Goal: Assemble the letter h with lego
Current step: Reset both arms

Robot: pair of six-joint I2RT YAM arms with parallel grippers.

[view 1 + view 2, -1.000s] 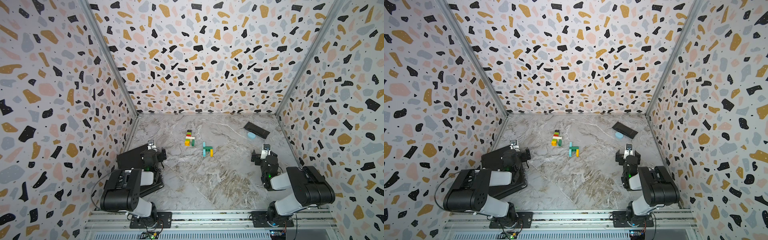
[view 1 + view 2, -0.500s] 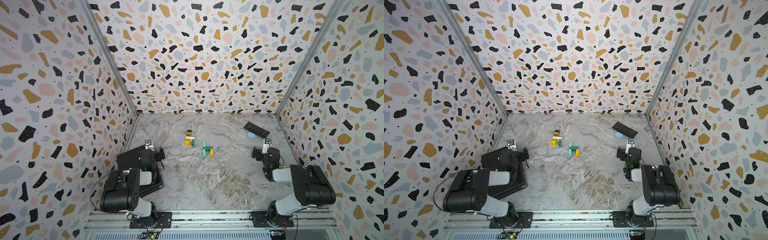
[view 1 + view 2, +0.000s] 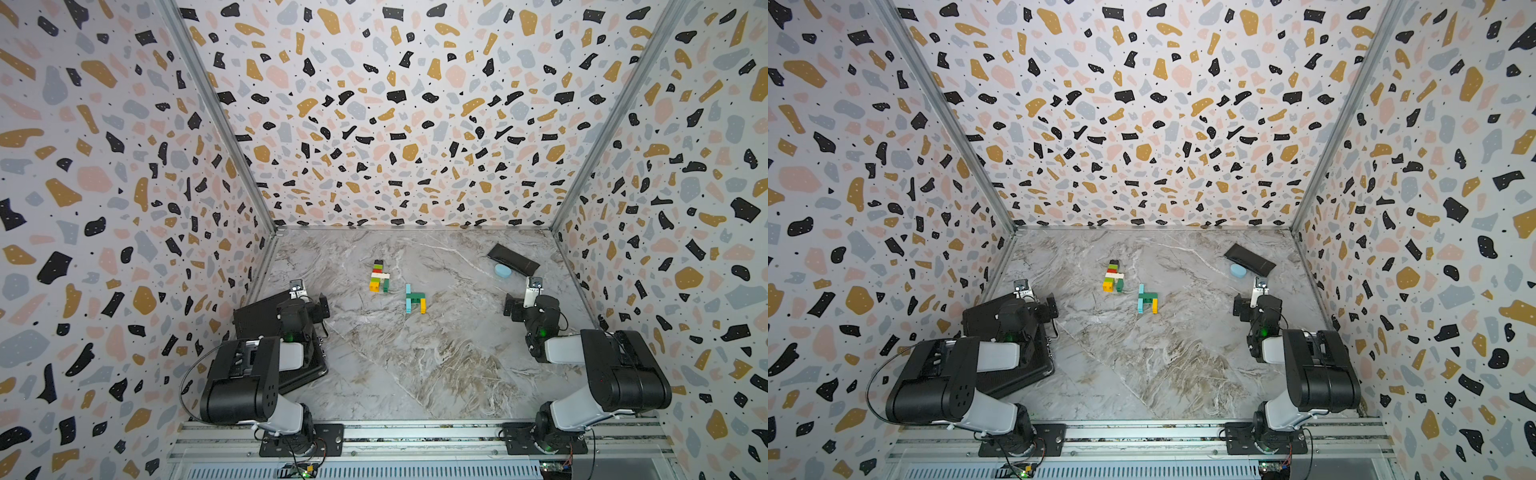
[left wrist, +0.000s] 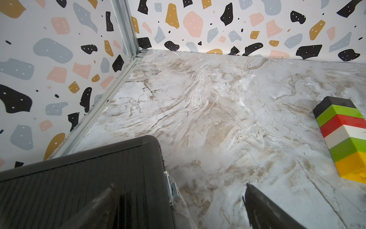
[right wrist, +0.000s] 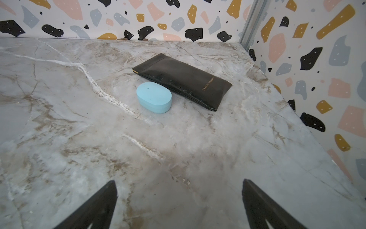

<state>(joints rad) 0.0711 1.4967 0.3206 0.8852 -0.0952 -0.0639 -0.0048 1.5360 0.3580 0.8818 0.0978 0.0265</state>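
The lego (image 3: pixel 379 277) lies in two joined groups near the middle of the surface (image 3: pixel 415 365), somewhat toward its far edge. They are near each other but apart.

The striped group (image 3: pixel 1113 277) is a flat row running from far to near: black, lime, red, white, lime, yellow. The white brick sticks out toward the right edge, and a dark green brick sits beside the near end. The left wrist view shows this row (image 4: pixel 344 134) lying on its side.

The blue-green group (image 3: pixel 414 297) is closer to the near edge. It has a long light-blue bar, a green brick across its middle and a yellow brick on the green one's near side.

The left end effector (image 4: pixel 180 186) is spread wide and grips nothing. It is near the left edge, with one finger above the corner of a black ribbed case (image 4: pixel 79 188) and the other above bare surface.

The right end effector (image 5: pixel 179 181) is also spread wide and grips nothing. It is near the right edge, facing the far right corner. There a pale-blue oval thing (image 5: pixel 154 97) sits just beside a flat black pouch (image 5: pixel 182 79).
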